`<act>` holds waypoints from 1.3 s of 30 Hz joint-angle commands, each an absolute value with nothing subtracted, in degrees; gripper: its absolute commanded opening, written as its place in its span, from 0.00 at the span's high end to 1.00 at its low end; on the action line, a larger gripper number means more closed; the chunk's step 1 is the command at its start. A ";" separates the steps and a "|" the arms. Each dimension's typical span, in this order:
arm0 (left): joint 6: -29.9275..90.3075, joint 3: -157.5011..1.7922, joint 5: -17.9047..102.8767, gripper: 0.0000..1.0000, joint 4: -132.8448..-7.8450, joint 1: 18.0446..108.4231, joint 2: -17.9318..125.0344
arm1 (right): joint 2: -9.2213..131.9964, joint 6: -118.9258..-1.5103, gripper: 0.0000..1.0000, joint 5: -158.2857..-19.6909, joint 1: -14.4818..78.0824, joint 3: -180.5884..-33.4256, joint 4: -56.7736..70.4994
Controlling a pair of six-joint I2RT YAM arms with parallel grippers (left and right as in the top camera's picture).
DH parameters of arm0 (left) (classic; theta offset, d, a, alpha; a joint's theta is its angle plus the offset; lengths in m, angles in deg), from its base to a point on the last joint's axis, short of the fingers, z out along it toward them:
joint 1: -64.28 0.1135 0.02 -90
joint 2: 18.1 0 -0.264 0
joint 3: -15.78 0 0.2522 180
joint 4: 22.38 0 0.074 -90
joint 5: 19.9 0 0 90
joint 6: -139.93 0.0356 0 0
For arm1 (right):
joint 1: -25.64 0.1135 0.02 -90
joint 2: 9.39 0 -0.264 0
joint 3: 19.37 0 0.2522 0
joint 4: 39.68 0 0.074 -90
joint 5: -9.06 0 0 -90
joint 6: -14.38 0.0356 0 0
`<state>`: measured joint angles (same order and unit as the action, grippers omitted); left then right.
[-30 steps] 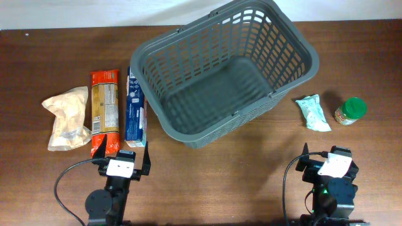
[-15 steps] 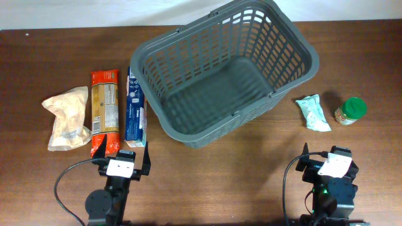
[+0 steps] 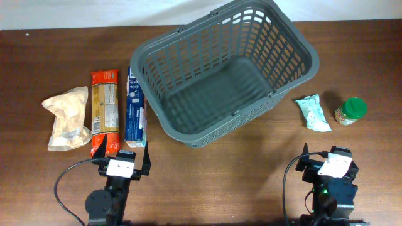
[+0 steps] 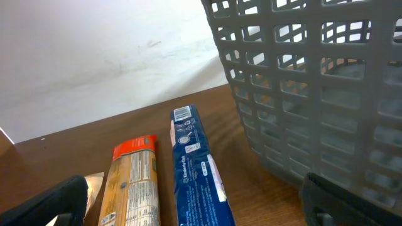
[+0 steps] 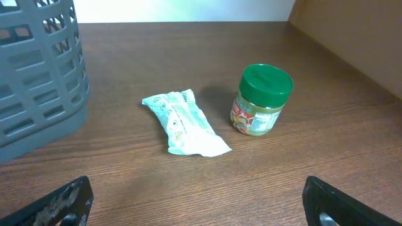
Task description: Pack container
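The container, a big grey basket, is set on the table at the far middle, turned a little, and nothing is seen inside it. No thing has been packed yet, it seems. The left tool is kept low at the near edge with its two fingers spread wide, and nothing is held in it. The right tool is spread wide in the same way, and nothing is held there. On the left side, a beige bag, an orange packet and a blue box are laid side by side. The blue box is placed just beside the basket wall. On the right side, a small green packet and a jar with a green lid are set near each other, but apart. Some things could go wrong from here. The basket could be bumped and pushed away if the blue box is reached for, because so little room is left by the wall. The jar could be knocked over and rolled off if it is grabbed badly, since it is round. The flat green packet could be missed or let slip, since it is thin and soft. A thing could also be caught on the high rim if it is not lifted enough.
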<state>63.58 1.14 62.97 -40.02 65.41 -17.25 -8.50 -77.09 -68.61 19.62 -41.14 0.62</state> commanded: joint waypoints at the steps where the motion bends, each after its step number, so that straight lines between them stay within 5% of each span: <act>1: 63.03 1.46 62.55 0.01 -40.06 65.41 -17.76 | -9.20 -76.68 0.01 -68.72 19.22 -40.68 0.62; 13: 63.10 1.44 57.30 0.01 -38.38 65.45 -17.76 | -9.20 -76.68 0.01 -68.74 19.22 -40.68 0.58; 19: 53.06 -2.32 50.97 0.01 -46.05 65.45 -17.74 | -9.20 -76.65 0.01 -71.05 19.22 -40.68 -0.27; 28: 53.09 -21.51 59.29 0.01 -64.08 65.45 -11.88 | -9.18 -76.63 0.01 -85.70 19.22 -43.50 -3.62; 39: 54.27 -50.84 63.49 0.01 -74.07 65.45 14.26 | -1.92 -76.65 0.01 -90.64 19.22 -65.90 2.68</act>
<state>53.76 -43.78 61.85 -72.24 65.41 6.22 -6.47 -77.09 -88.67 19.62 -57.49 -0.86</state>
